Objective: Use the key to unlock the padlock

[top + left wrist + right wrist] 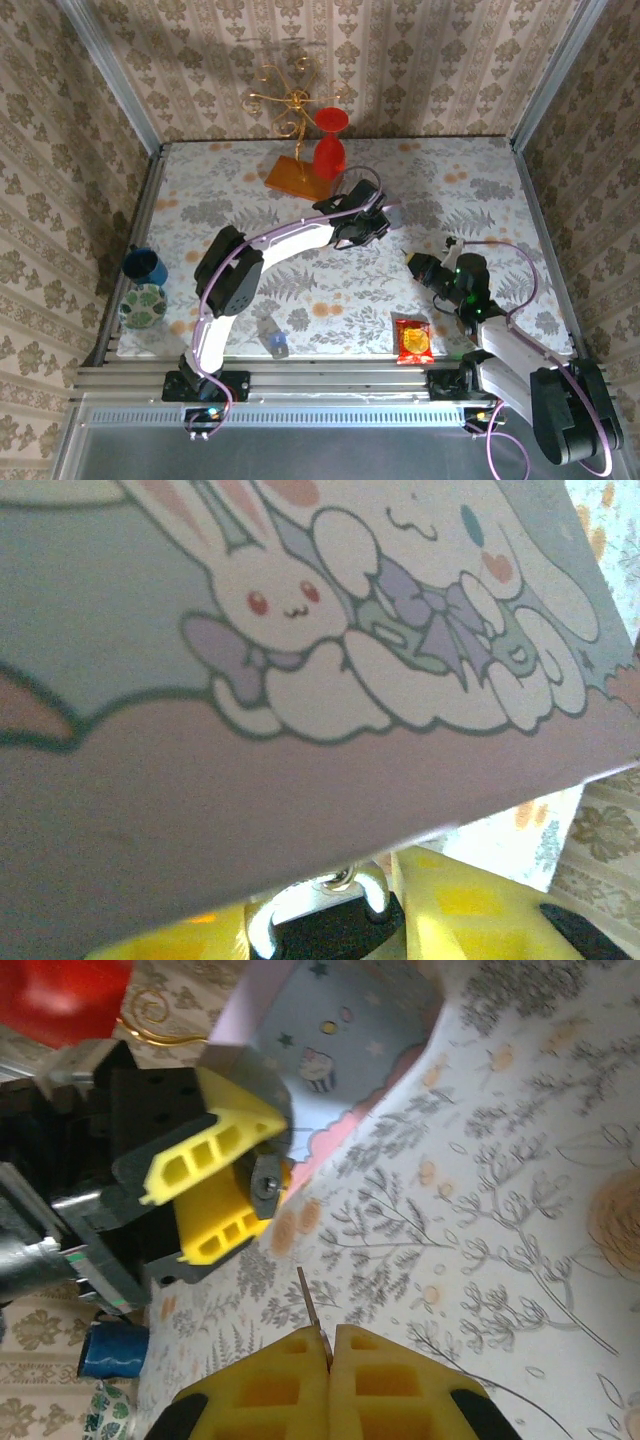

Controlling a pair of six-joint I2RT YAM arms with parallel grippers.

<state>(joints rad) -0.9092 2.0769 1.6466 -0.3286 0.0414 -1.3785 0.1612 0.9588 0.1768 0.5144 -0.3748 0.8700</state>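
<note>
We judge the left tool (pixel 250 1185) clamps the padlock (pixel 267 1182) to steady it; the right tool (pixel 329 1345) pinches the key (pixel 307 1300). Its blade points lockward, still apart.

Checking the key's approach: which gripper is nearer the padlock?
Left. The left gripper holds the padlock, beside the tin box; the right gripper, shut on the key, sits apart, key tip pointing toward it.

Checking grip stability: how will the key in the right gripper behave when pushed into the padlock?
The key is a thin metal sliver: probably stiff and light. Pinched only at its end by the right gripper, it may pivot.
</note>
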